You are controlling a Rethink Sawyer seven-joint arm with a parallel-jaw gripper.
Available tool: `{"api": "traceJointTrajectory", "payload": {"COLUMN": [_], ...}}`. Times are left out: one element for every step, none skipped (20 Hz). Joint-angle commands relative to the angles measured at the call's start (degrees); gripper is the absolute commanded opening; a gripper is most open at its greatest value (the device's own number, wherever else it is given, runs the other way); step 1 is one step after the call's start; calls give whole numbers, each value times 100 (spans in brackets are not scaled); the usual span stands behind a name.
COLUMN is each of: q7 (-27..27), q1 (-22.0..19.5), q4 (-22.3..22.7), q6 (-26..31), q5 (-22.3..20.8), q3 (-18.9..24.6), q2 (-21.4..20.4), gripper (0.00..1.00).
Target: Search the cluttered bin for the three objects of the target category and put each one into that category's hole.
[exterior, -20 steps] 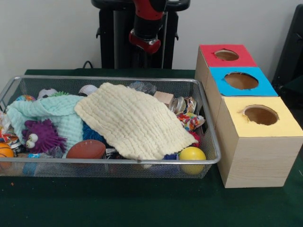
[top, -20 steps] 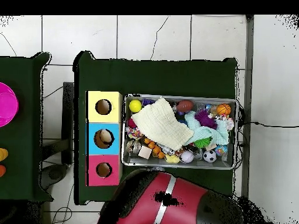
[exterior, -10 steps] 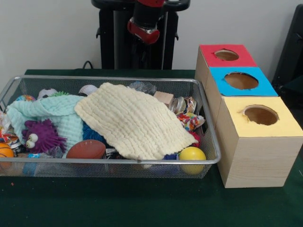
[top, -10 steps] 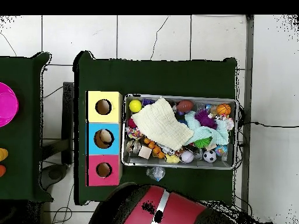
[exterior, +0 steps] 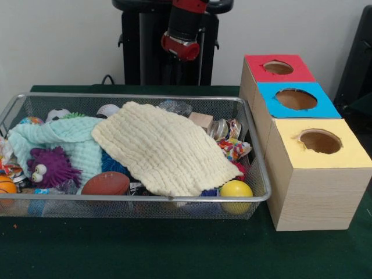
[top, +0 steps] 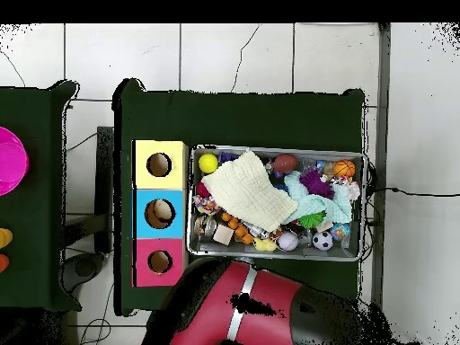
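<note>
wire mesh bin (exterior: pixel 256 192) full of clutter, pale yellow cloth (exterior: pixel 163 148) draped over middle | box row just beside bin: yellow hole (exterior: pixel 320 141) empty, blue hole (top: pixel 160 213) with something pale inside, red hole (exterior: pixel 278 67) | yellow ball (exterior: pixel 236 190) in bin corner nearest yellow hole

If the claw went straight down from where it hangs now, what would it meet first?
Probably the wire bin's back rim or the green table just behind it; the claw hangs near that edge, and depth is unclear.

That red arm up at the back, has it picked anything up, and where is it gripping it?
Cannot be told. Only the arm's red end shows, raised behind the wire bin; nothing hangs from it.
</note>
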Motion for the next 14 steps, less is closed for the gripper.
{"api": "traceJointTrajectory", "payload": {"q7": [1637, 1664, 1681, 1699, 1704, 1685, 1665, 1649, 1634, 1625, 1598, 1568, 1515, 1462], "q1": [-101, -112, -111, -111, -111, -105, -99, -105, -113, -115, -95, -66, -52, -37], "q4": [-871, -880, -897, -913, -948, -997, -1047, -1125, -1210, -1281, -1340, -1394, -1471, -1547], "q6": [-408, -450, -492, -534, -577, -589, -602, -623, -639, -654, -653, -640, -585, -530], "q5": [271, 256, 254, 252, 251, 269, 286, 288, 286, 298, 341, 410, 452, 493], "q3": [687, 699, 703, 706, 710, 711, 713, 725, 736, 746, 745, 739, 734, 728], "q2": [610, 644, 683, 723, 772, 828, 885, 958, 1034, 1105, 1164, 1213, 1266, 1319], "gripper": [100, 100, 100, 100, 100, 100, 100, 100, 100, 100, 100, 100, 100, 100]}}
